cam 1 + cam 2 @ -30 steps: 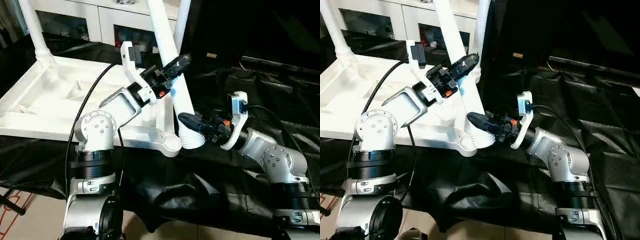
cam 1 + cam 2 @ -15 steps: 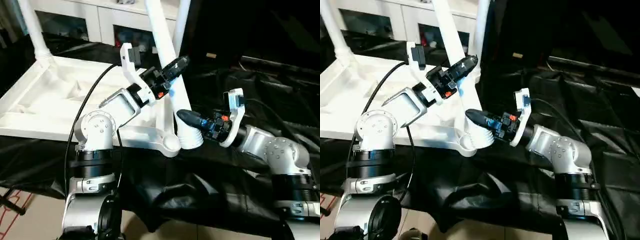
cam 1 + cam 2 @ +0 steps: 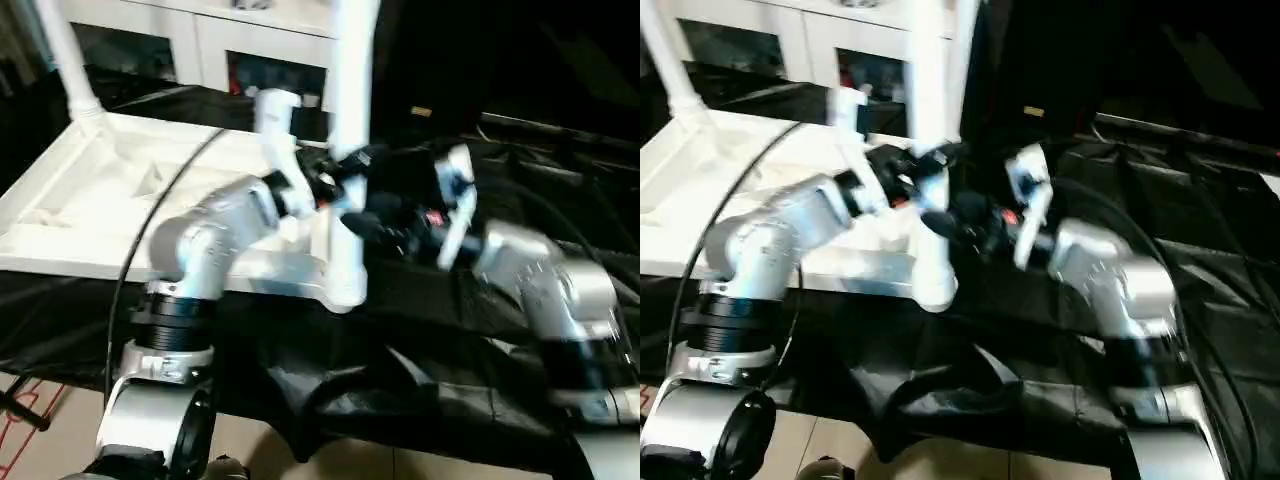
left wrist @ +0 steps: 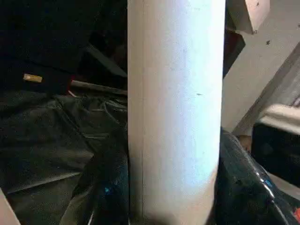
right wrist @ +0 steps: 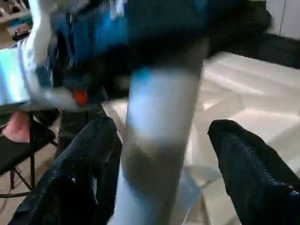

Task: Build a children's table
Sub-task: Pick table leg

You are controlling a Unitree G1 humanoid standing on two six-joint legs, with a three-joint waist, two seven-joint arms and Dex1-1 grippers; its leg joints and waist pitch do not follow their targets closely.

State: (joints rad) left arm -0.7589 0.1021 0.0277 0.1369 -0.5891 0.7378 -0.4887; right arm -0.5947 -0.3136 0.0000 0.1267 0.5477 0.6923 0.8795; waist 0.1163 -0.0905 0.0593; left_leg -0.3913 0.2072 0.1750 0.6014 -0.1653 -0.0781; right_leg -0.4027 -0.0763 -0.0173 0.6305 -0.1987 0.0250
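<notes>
The white table top (image 3: 90, 200) lies upside down on black cloth, ribs up. A white leg (image 3: 347, 240) stands nearly upright in the near right corner socket (image 3: 335, 295). My left gripper (image 3: 350, 165) is shut on this leg about halfway up; in the left wrist view the leg (image 4: 176, 117) sits tight between its black fingers (image 4: 239, 183). My right gripper (image 3: 362, 218) reaches in from the right just below, open. Its fingers (image 5: 89, 159) stand apart on either side of the leg (image 5: 159, 117), with a small gap on each side.
Another leg (image 3: 70, 60) stands in the far left corner, and one more (image 3: 965, 40) rises behind the held leg. A white cabinet with glass doors (image 3: 200, 40) is at the back. Black cloth (image 3: 480, 380) covers the table on the right. Floor with a red cable (image 3: 30, 420) shows bottom left.
The held leg has swung from leaning left to nearly upright over the corner socket. My right gripper let go of its lower end, opened and rose along it.
</notes>
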